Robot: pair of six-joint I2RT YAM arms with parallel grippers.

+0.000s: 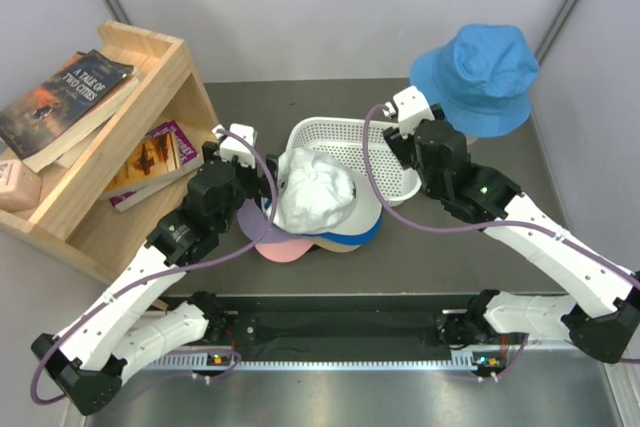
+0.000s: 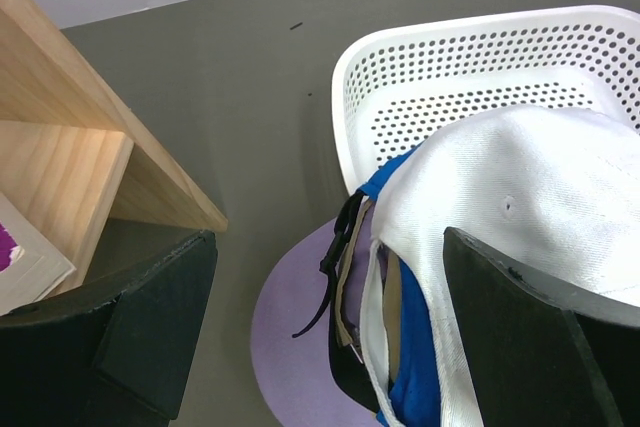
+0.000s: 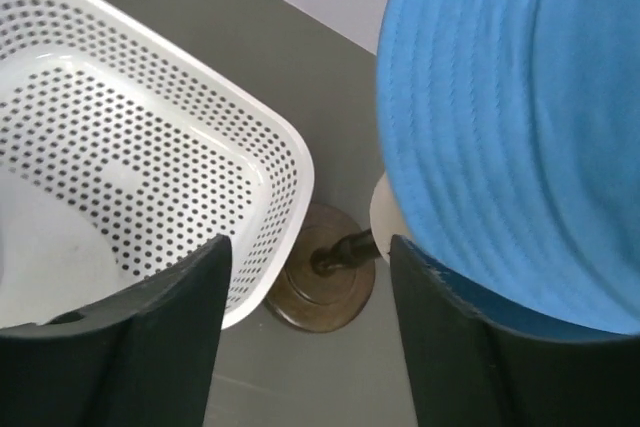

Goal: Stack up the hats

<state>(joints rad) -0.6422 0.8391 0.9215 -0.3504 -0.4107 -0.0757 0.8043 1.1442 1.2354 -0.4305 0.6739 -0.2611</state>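
Both grippers, left gripper (image 2: 320, 347) and right gripper (image 3: 305, 347), are wide open, holding nothing; white cap (image 1: 315, 187) tops the stack at 9 o'clock of the basket (image 1: 385, 137).

Right wrist view: a white perforated basket (image 3: 150, 157) fills nine o'clock; a blue fabric hat (image 3: 520, 127) fills two o'clock. Between them, a round wooden stand base (image 3: 320, 292) sits on the grey bench (image 3: 280, 37), touching the basket. The right pincer (image 3: 305, 347) gapes, holding nothing.
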